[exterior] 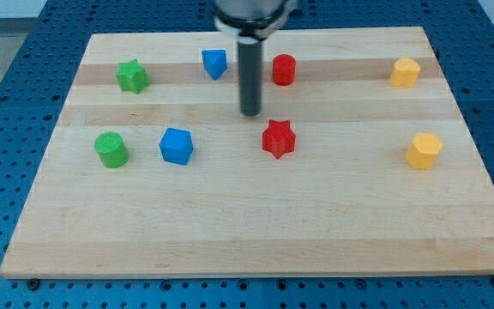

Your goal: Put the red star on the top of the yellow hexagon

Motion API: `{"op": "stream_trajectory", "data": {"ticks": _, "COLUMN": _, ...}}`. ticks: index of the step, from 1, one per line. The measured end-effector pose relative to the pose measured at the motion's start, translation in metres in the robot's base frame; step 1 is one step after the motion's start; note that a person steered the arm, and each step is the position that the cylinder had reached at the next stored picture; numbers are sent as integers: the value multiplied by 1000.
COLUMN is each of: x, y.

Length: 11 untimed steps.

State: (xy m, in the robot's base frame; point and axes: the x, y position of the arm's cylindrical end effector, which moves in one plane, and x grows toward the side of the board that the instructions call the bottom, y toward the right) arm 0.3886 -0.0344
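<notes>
The red star (278, 138) lies near the middle of the wooden board (256, 232). The yellow hexagon (424, 150) lies far to the view's right of it, at about the same height in the view. My tip (250, 113) stands just up and to the left of the red star, a small gap apart from it. A second yellow block (405, 72), its shape unclear, lies at the view's top right.
A red cylinder (284, 69) lies right of the rod, near the view's top. A blue block (214, 63) lies left of the rod. A green star (131, 76), a green cylinder (111, 149) and a blue cube (177, 145) lie on the left.
</notes>
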Motion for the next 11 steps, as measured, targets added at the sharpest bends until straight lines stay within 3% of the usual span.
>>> {"op": "stream_trajectory", "data": {"ticks": 1, "x": 43, "y": -37}}
{"op": "stream_trajectory", "data": {"ticks": 2, "x": 91, "y": -26}}
{"op": "stream_trajectory", "data": {"ticks": 5, "x": 57, "y": 25}}
{"op": "stream_trajectory", "data": {"ticks": 10, "x": 47, "y": 190}}
{"op": "stream_trajectory", "data": {"ticks": 11, "x": 47, "y": 195}}
